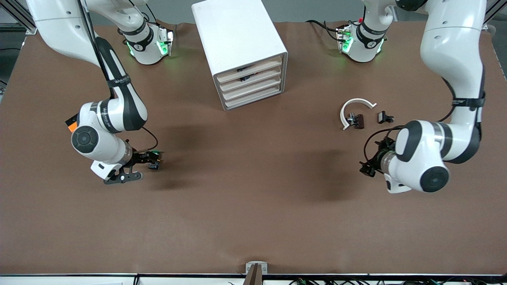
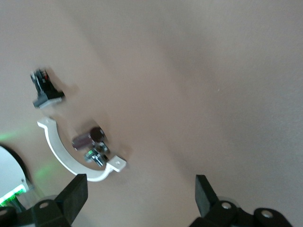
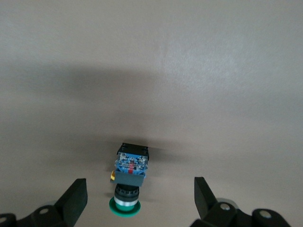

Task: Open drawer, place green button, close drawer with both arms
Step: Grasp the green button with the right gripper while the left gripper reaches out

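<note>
1. Right wrist view: my right end effector (image 3: 137, 198) has its fingers spread wide, holding nothing. The button (image 3: 129, 177) lies on its side on the worktop (image 3: 189, 71) between the two fingers, green cap toward the camera, dark blocky body pointing away. No contact yet as far as I can see.
2. Front view confirms: right end effector (image 1: 148, 160) is low over the worktop toward the right arm's end, the button (image 1: 153, 166) right at it.
3. Left end effector (image 2: 139, 198) is also spread apart and empty, hanging over bare worktop toward the left arm's end. That arm looks to be moving.
4. Near it sit a white C-shaped bracket (image 1: 354, 111), a small dark brown clip part (image 1: 356, 120) inside the bracket's curve, and another dark clip part (image 1: 384, 117) just beside it. Not task items.
5. Drawer cabinet (image 1: 241, 51) stands between the two arm bases, well apart from both end effectors. All four drawers look pushed in.
6. Progress, my read: nothing finished. Drawer not opened, button not picked. Right side is lined up for the grasp.
7. Left to do: clamp and lift the button, pull a drawer, drop it in, push the drawer closed.
</note>
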Available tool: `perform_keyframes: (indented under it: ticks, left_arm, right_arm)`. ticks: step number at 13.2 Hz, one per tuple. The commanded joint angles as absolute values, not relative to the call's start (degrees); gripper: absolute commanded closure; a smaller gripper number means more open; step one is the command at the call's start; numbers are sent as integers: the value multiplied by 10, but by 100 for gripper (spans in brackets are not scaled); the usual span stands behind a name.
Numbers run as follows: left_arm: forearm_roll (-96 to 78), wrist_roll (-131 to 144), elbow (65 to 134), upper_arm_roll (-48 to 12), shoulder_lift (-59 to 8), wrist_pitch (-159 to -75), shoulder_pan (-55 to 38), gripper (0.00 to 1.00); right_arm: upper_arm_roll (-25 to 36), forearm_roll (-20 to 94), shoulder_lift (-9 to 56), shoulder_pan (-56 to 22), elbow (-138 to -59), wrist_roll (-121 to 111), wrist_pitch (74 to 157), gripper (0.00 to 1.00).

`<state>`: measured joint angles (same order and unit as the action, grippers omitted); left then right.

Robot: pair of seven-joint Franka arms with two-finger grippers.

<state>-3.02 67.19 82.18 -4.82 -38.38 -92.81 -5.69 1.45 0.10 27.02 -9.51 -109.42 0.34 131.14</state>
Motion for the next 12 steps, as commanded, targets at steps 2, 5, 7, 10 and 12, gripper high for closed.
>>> perform_keyframes:
  ticks: [2, 5, 7, 10, 12]
  left_arm:
    - [-39, 799, 793, -45, -418, -918, -104, 0]
    - [-47, 809, 794, -46, -423, -918, -116, 0]
    - [-71, 810, 795, -46, -425, -914, -127, 0]
    - [-88, 828, 795, -46, -425, -895, -162, 0]
    - [-111, 871, 795, -46, -424, -887, -187, 0]
  right_arm:
    - [10, 11, 280, -96, -1138, 37, 1382, 0]
    - [10, 11, 303, -97, -1147, 41, 1419, 0]
    - [10, 11, 309, -98, -1147, 49, 1426, 0]
    - [10, 11, 309, -101, -1150, 55, 1424, 0]
    - [10, 11, 309, -105, -1150, 55, 1423, 24]
